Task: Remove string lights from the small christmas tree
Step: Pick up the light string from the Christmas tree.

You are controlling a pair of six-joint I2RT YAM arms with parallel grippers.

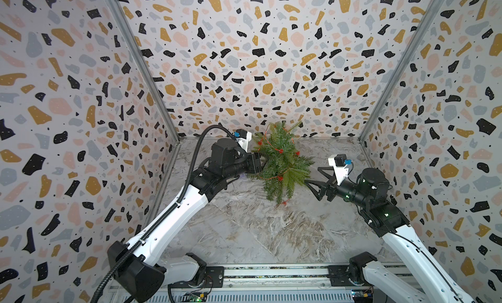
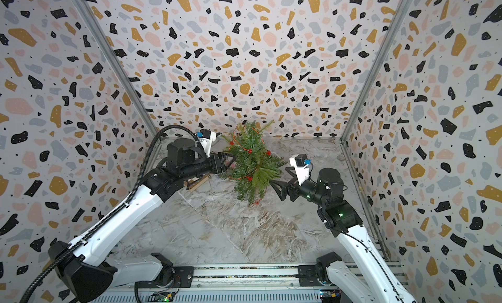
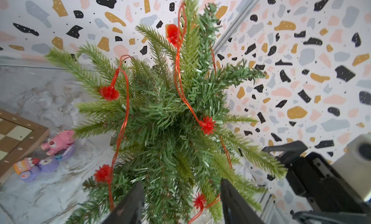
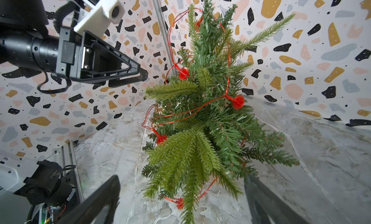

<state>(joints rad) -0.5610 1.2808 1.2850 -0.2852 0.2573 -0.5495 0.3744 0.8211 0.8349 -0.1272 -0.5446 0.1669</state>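
The small christmas tree [image 1: 281, 163], green with drooping needled branches, stands toward 12 o'clock on the marble table [image 1: 244, 228]. The string lights [image 3: 207, 125], a thin red-orange wire carrying spiky red bulbs, loop loosely from its tip down to its lowest branches. The left claw [image 3: 181, 182], at the tree's 9 o'clock, is apart. The right claw [image 1: 312, 175], at 3 o'clock, is spread wide and holds nothing.

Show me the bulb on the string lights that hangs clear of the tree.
The bulb dangling past the tree's lowest branch tips, over the table; the others sit among the needles.
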